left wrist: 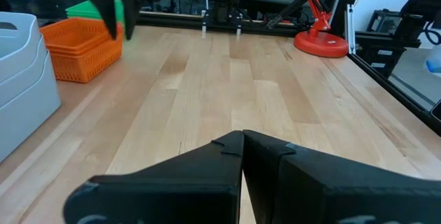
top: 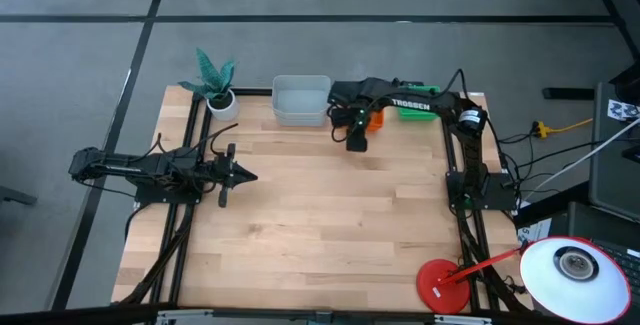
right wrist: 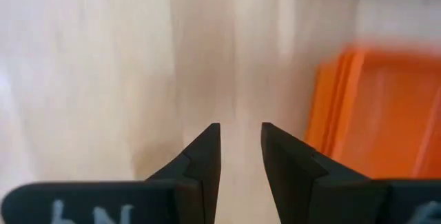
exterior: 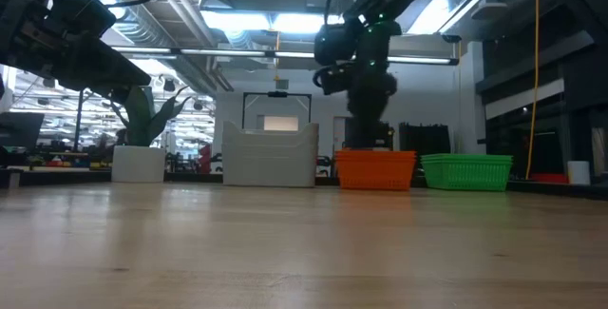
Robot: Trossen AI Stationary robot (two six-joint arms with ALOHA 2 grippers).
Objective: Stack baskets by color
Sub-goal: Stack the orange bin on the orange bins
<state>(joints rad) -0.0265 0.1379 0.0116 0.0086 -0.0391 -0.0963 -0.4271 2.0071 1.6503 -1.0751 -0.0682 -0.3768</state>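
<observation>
Three stacks of baskets stand along the table's far edge: pale grey (top: pixel 300 100), orange (top: pixel 376 119) and green (top: pixel 418 108), all resting on their bases. The left wrist view shows the orange stack (left wrist: pixel 79 48) as nested tubs. My right gripper (right wrist: pixel 240 145) points down over bare wood just nearside-left of the orange stack (right wrist: pixel 382 107); it is open, with nothing between its fingers. My left gripper (top: pixel 250 175) waits shut over the table's left part, and its own view shows the fingers (left wrist: pixel 242 145) closed together.
A white pot with a teal plant (top: pixel 218 95) stands at the far left corner. A red lamp base (top: pixel 443 287) sits near the front right corner. Bare wood (top: pixel 320 225) spreads across the middle and near side.
</observation>
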